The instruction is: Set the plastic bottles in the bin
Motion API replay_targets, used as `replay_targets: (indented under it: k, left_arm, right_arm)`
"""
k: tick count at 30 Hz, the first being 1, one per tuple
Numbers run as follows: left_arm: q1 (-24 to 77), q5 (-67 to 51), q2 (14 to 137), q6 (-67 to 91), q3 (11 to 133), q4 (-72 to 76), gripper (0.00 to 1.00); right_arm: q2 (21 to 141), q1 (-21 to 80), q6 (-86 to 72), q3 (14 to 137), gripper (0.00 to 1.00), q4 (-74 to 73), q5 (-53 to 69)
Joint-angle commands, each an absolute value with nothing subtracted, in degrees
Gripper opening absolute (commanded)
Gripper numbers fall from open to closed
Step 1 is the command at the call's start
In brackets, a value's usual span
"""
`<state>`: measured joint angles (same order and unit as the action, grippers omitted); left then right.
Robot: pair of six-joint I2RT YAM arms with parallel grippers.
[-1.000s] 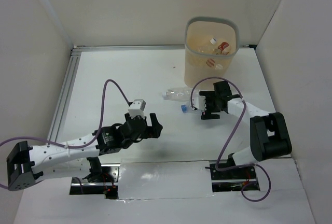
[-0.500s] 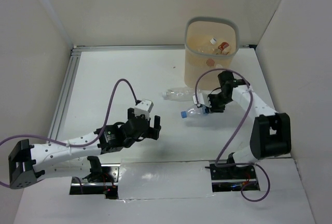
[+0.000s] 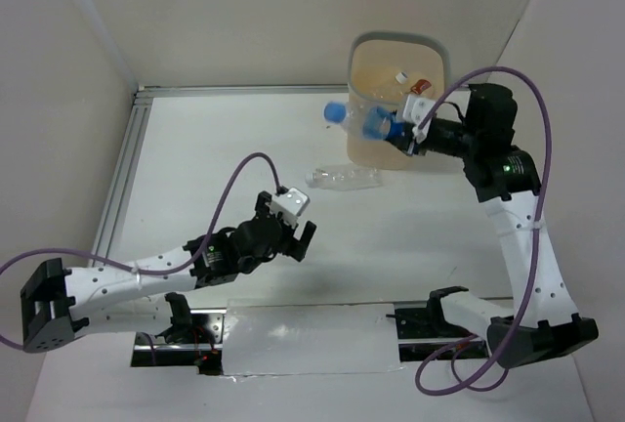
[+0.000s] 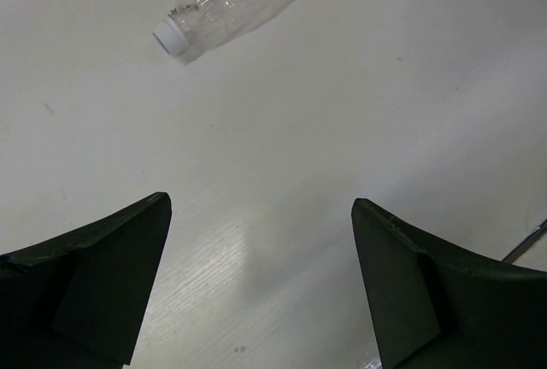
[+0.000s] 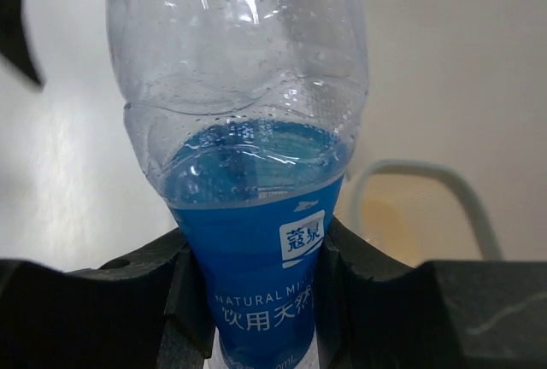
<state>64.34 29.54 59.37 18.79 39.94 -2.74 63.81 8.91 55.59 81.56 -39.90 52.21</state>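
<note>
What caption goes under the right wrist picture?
Right gripper clamps a blue-labelled bottle, with the bin rim behind.

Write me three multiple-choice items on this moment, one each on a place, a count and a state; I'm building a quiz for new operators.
1. Where is the blue-labelled bottle?
A. lying on the table
B. in the right hand, raised by the bin
C. in the left hand

2. How many bottles lie on the table?
A. none
B. three
C. one

3. How is the left hand?
A. open and empty
B. shut on a bottle
C. shut on the bin's rim

Answers:
1. B, the right hand clamps its label in the air by the bin.
2. C, only the clear bottle lies there.
3. A, its fingers stand apart over bare table.
</note>
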Motion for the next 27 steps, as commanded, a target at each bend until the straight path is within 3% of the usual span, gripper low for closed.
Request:
replay_targets:
  k: [1,4,9,12,14,15,23,27]
  left_arm:
    - [64.60,27.25,63.53,8.20,43.32,4.82,1.00]
    - [64.60,27.25,65.65,2.14,43.33,10.78,1.00]
    - [62.85,26.19,71.96,-5.62,45.16,18.81,1.00]
    - [59.17,23.30,76.53,-6.42,48.15,20.56,1.00]
    - [57.05,20.31,78.30,-6.42,49.30,21.70,1.00]
    - [54.87,19.08,79.18,-6.42,49.83,22.32,1.00]
    - [48.43,8.36,89.63,-11.33,56.07,25.21,1.00]
    - [47.90,4.76,95.51,-15.47,58.17,26.90,1.00]
  right_arm:
    - [64.50,10.11,26.69,81.12,0.36,-8.12,44.25]
    - [69.24,10.63,23.66,83.48,0.38,-1.77,32.55]
    - [83.19,5.03,20.48,94.20,0.44,-9.45,29.00]
    - [91.37,1.60,19.87,101.32,0.61,-17.98,31.19]
    - [93.77,-0.43,19.16,103.27,0.95,-19.94,32.34]
    - [94.56,-1.31,18.20,103.97,1.00,-20.56,34.52]
    - [91.50,-11.33,14.41,103.45,1.00,-23.02,41.74]
    - [88.07,-18.62,16.34,103.45,0.96,-28.64,55.08]
